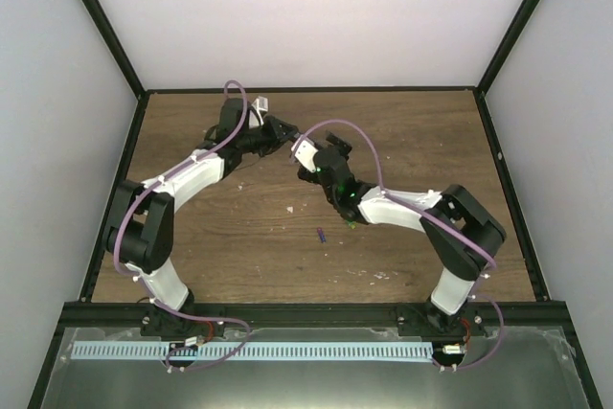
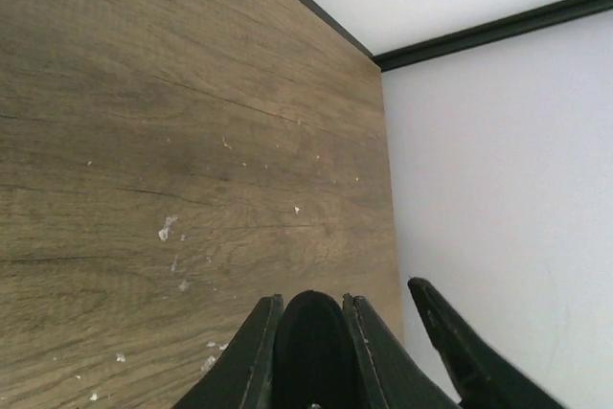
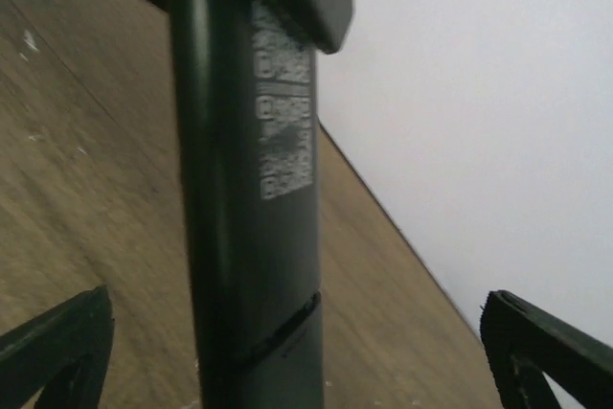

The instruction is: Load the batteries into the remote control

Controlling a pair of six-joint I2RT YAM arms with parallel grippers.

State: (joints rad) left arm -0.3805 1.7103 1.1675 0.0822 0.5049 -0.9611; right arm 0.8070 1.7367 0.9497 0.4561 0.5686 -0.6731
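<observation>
One end of the remote [image 3: 249,189] is being pinched by the left claw [image 2: 311,306], whose fingers are pressing together on it and holding it in the air over the far middle of the surface [image 1: 239,237]. The remote's back, with a white label [image 3: 285,112], is facing the right wrist camera. A seam [image 3: 287,325] is crossing it lower down, and we are taking that for the battery cover's edge, though we are not sure.

The right claw [image 3: 295,299] is standing spread wide, one finger on each side of the bar and touching neither. The purple battery [image 1: 321,234] is lying loose near the middle of the surface. The green battery [image 1: 348,222], if we are reading that fleck rightly, is lying just beside the right arm.

We are judging that nothing is loaded yet and that the cover is the step in hand. Next, the right claw is going to need a square, gentle grip near that seam while the left is keeping the remote steady.
</observation>
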